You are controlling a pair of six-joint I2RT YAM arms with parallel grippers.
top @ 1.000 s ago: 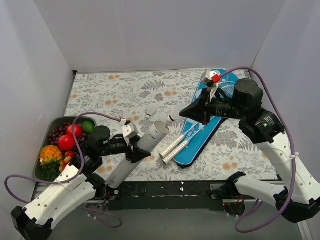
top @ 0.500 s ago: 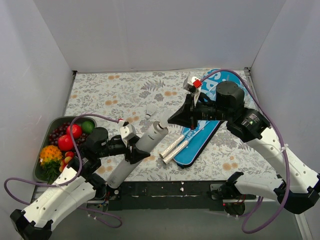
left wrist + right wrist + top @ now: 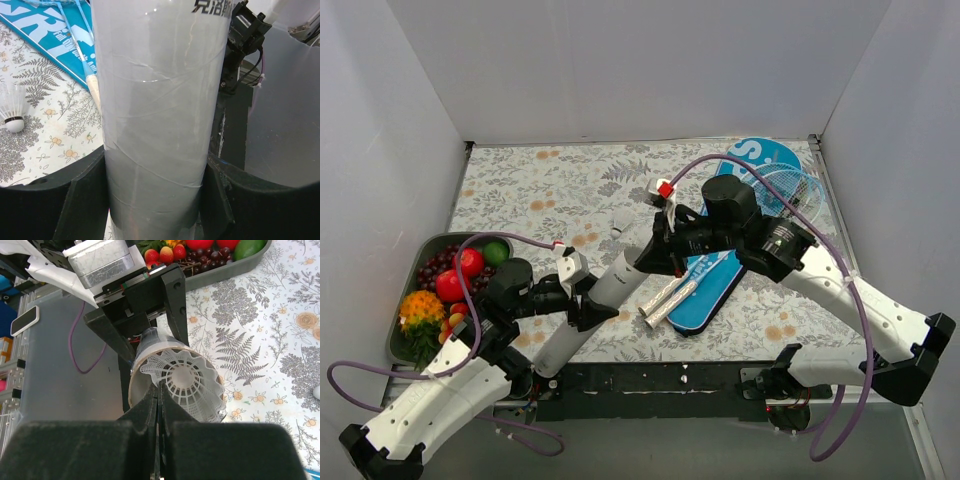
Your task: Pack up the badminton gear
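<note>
My left gripper [image 3: 582, 300] is shut on the white cardboard tube [image 3: 605, 300] and holds it tilted, open end up and to the right; the tube fills the left wrist view [image 3: 155, 115]. My right gripper [image 3: 657, 248] is shut on the skirt rim of a white shuttlecock [image 3: 187, 385], which sits at the tube's open mouth [image 3: 134, 390]. The blue cover [image 3: 725, 275] lies at the right, with two rackets on it: silvery handles [image 3: 670, 295] off its near end, heads [image 3: 790, 190] at the far end. A loose shuttlecock [image 3: 620, 222] lies on the table and shows in the left wrist view [image 3: 12, 107].
The dark tray of fruit [image 3: 415, 262] stands at the near left, beside the left arm. White walls close in the floral table [image 3: 550, 185] on three sides. The right arm reaches across the cover toward the middle.
My right gripper has moved left from above the cover to the tube's mouth, carrying the shuttlecock. The left gripper keeps its hold on the tube, which has hardly moved.
</note>
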